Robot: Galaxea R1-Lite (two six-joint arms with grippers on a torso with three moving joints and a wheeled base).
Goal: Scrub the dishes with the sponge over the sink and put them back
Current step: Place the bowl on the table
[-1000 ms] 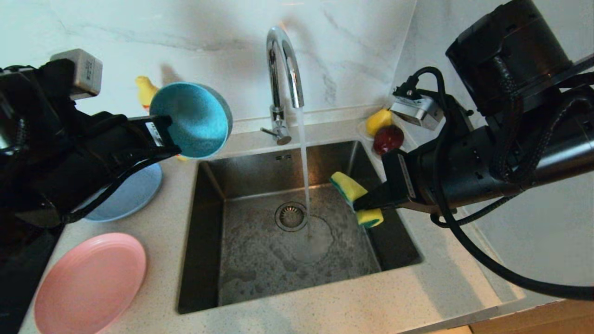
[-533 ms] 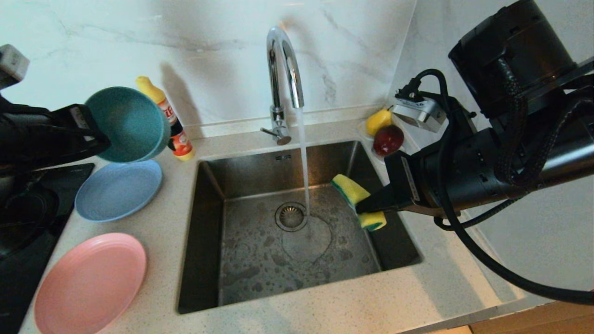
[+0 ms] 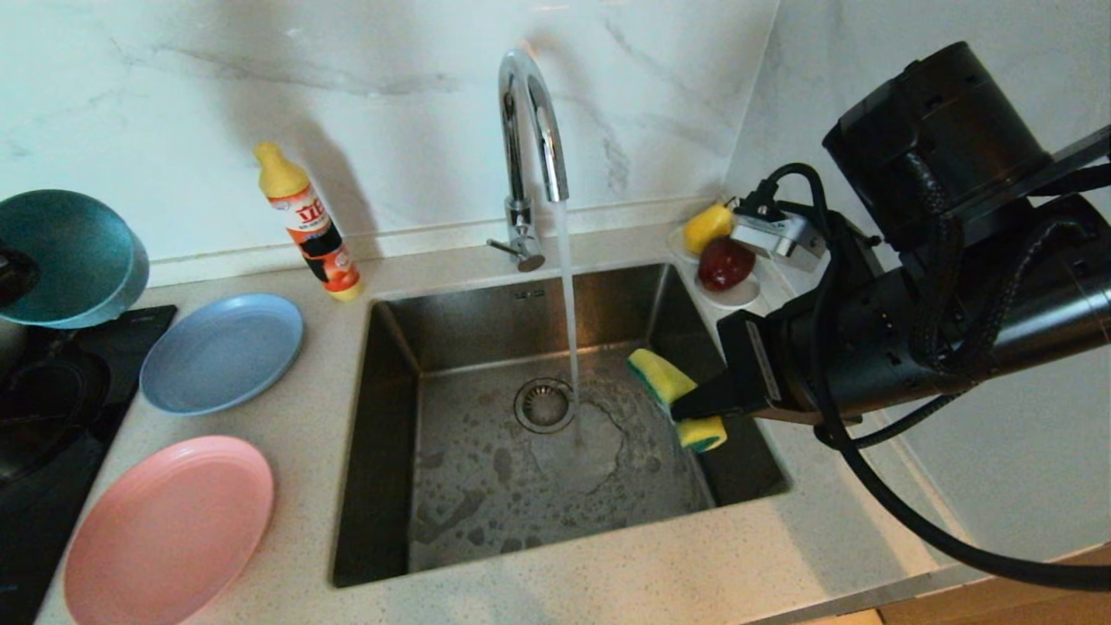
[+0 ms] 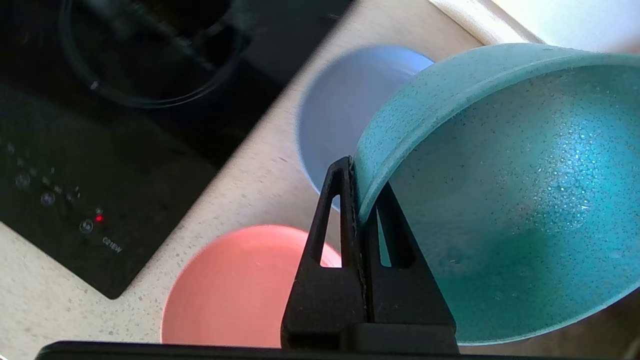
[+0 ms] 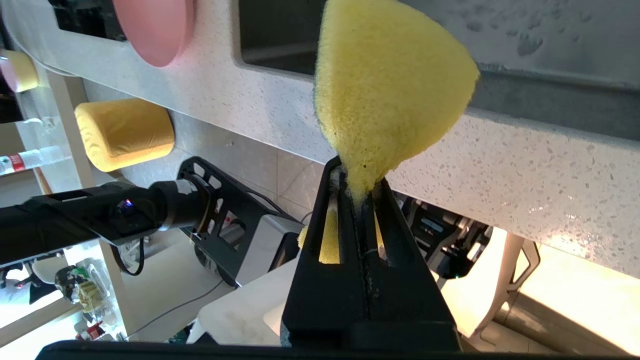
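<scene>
The teal bowl [image 3: 65, 256] hangs tilted at the far left, above the cooktop's back corner. My left gripper [image 4: 357, 195] is shut on the bowl's [image 4: 500, 190] rim, one finger inside and one outside. The blue plate [image 3: 221, 351] and the pink plate [image 3: 169, 529] lie flat on the counter left of the sink [image 3: 486, 495]. Over the sink's right side, my right gripper [image 3: 686, 406] is shut on the bent yellow-and-green sponge [image 3: 673, 395]. Water runs from the tap [image 3: 529, 130] into the basin.
A dish-soap bottle [image 3: 308, 221] stands at the wall behind the blue plate. A pear [image 3: 707, 226] and a red apple [image 3: 727, 262] sit on a white saucer [image 3: 738, 295] at the sink's back right corner. A black cooktop [image 3: 52, 408] fills the left edge.
My left arm has swung the bowl from beside the tap far to the left, past the soap bottle. The right gripper with the sponge has barely shifted.
</scene>
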